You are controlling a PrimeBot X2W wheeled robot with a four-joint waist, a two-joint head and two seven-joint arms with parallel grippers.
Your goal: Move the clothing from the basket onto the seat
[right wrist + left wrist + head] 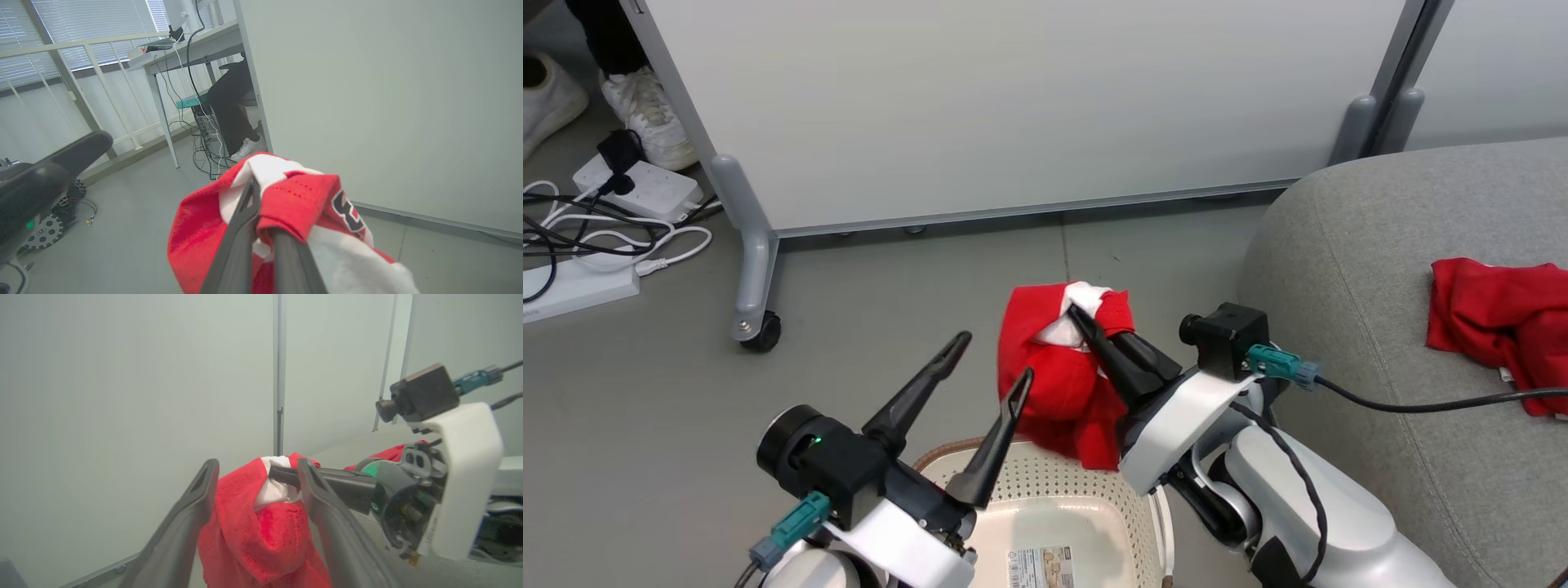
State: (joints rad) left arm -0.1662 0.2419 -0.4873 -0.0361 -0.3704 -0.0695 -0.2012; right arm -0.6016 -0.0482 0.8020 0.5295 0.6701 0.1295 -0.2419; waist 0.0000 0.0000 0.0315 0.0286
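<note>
One cream perforated plastic basket [1062, 483] sits nearest. Just above it the left gripper [996, 355] stands wide, holding nothing. The right gripper [1086, 323] pinches a bunched fold of a limp red-and-white fabric garment [1045, 384], likely light and floppy, so gathered folds suit best. A second red garment [1494, 314] lies on the one light-grey upholstered sofa [1380, 269]: two garments in all.

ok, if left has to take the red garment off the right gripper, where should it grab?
Probably the loose red fold below the bunched white top of the garment, coming in from the robot's left. The right gripper is shut on the top bunch, while the lower fabric hangs free above the basket, and the open left gripper sits beside it.
</note>
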